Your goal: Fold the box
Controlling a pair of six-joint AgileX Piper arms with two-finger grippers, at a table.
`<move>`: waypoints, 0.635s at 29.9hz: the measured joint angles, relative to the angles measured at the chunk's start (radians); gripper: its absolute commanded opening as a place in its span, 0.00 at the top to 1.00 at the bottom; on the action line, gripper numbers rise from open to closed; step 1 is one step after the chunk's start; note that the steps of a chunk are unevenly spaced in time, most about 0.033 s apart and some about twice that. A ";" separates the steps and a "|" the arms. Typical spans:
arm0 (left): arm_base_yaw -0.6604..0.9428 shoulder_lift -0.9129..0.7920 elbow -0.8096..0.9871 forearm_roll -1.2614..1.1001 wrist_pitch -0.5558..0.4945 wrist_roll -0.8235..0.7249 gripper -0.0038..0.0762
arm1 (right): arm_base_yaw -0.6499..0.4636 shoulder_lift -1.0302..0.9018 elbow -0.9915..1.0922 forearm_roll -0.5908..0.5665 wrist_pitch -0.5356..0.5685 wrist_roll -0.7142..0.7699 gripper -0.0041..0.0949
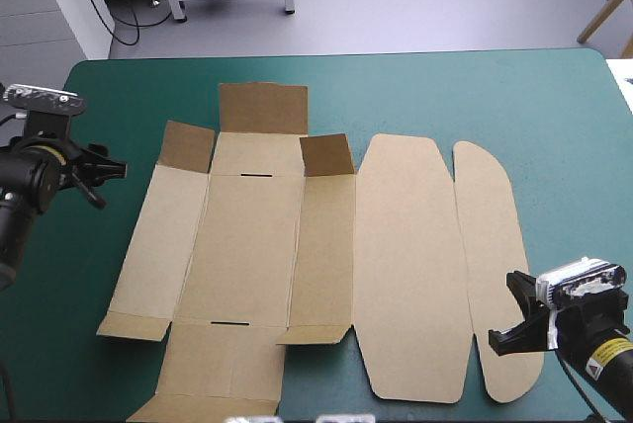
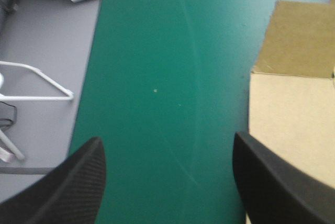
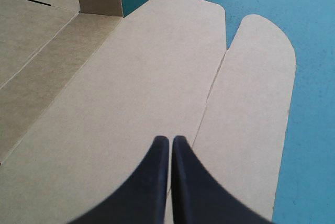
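Step one, by the look of it: nothing folded yet. Brown box (image 1: 297, 265), a single cut sheet, flat in the middle of the teal-green table (image 1: 425, 87), inner face up. Small far flaps (image 1: 262, 107) tipped up a little, everything else lying down.

Left fingers (image 2: 68, 182) spread wide, gripping nothing, over bare cover just beside the sheet's left edge. Right fingers (image 3: 157, 182) pressed together into a point, empty, over the near right end of the sheet, at the crease between the big rounded lid panel (image 1: 406, 265) and the narrow rounded flap (image 1: 495, 265).

Next, probably: raise the long side walls (image 1: 158, 245). Needs a fingertip slipped under a flat edge without shoving the whole sheet along, and likely the other arm pinning the base meanwhile. Hard to do with thin board lying tight on the cover.

Count: one box; two pairs of black fingers; three raised far flaps; two rounded panels on the right; two short slots (image 1: 255, 175) in the base, one far, one near.
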 measured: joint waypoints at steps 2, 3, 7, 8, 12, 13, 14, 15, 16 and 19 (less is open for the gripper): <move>0.042 0.055 -0.023 -0.126 0.010 0.067 0.34 | 0.000 0.000 0.001 0.000 0.001 -0.006 0.96; 0.076 0.084 -0.031 -0.215 0.019 0.123 0.34 | 0.000 0.000 0.002 0.000 0.001 -0.008 0.96; 0.254 0.196 -0.037 -0.564 0.114 0.335 0.34 | 0.000 0.000 0.004 -0.001 0.002 -0.011 0.96; 0.294 0.224 -0.037 -0.611 0.140 0.364 0.34 | 0.000 0.000 0.004 -0.001 0.002 -0.011 0.96; 0.443 0.302 -0.037 -0.718 0.267 0.454 0.34 | 0.000 0.000 0.004 -0.001 0.002 -0.011 0.96; 0.463 0.316 -0.037 -0.725 0.304 0.471 0.34 | 0.000 0.000 0.004 -0.001 0.002 -0.011 0.96; 0.474 0.327 -0.037 -0.728 0.335 0.487 0.34 | 0.000 0.000 0.004 -0.001 0.002 -0.011 0.96; 0.482 0.339 -0.037 -0.730 0.356 0.501 0.34 | 0.000 0.000 0.004 -0.001 0.002 -0.011 0.96; 0.485 0.351 -0.037 -0.730 0.368 0.510 0.34 | 0.000 0.000 0.004 -0.001 0.003 -0.011 0.96; 0.487 0.368 -0.012 -0.742 0.372 0.533 0.34 | 0.000 0.000 0.004 -0.001 0.004 -0.011 0.96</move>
